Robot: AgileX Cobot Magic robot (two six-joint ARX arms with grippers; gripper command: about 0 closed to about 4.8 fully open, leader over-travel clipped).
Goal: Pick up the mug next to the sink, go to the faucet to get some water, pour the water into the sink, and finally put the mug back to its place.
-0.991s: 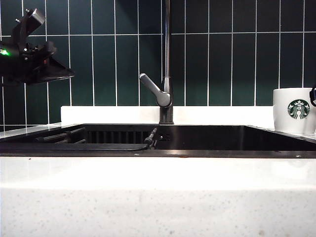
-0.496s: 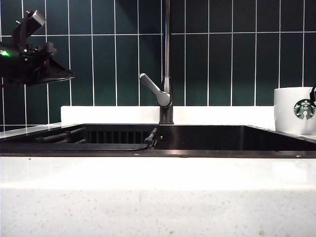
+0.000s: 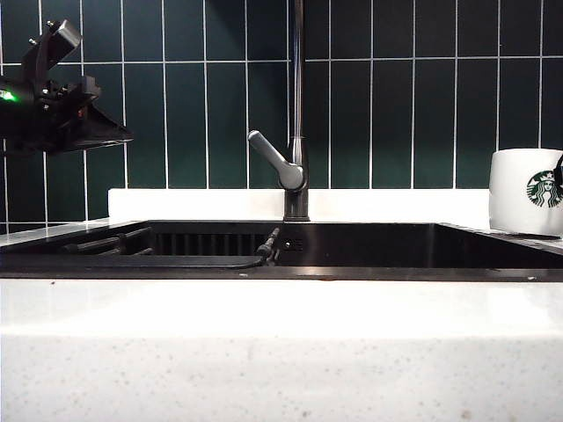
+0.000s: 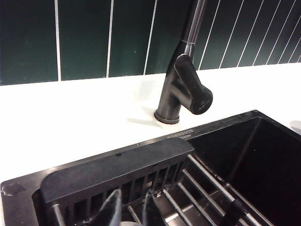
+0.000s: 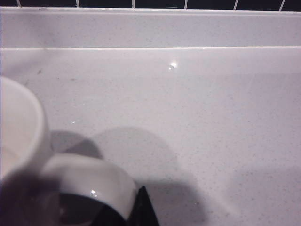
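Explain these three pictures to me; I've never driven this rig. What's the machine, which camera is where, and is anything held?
It is a two-armed robot at a kitchen counter. The wide picture comes from a fixed camera facing the sink, the faucet and, on the right, the mug. The other two come from cameras on the wrists. The left end effector hovers open over the sink's rack, holding nothing. The right end effector appears closed on the mug's handle, over the white countertop.

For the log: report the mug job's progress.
Done: nothing finished. In hand: right gripper looks closed on the handle of the white ceramic Starbucks mug beside the black rectangular sink. Left gripper hangs open over the sink. Remaining: filling at the tall metal faucet, pouring, returning.
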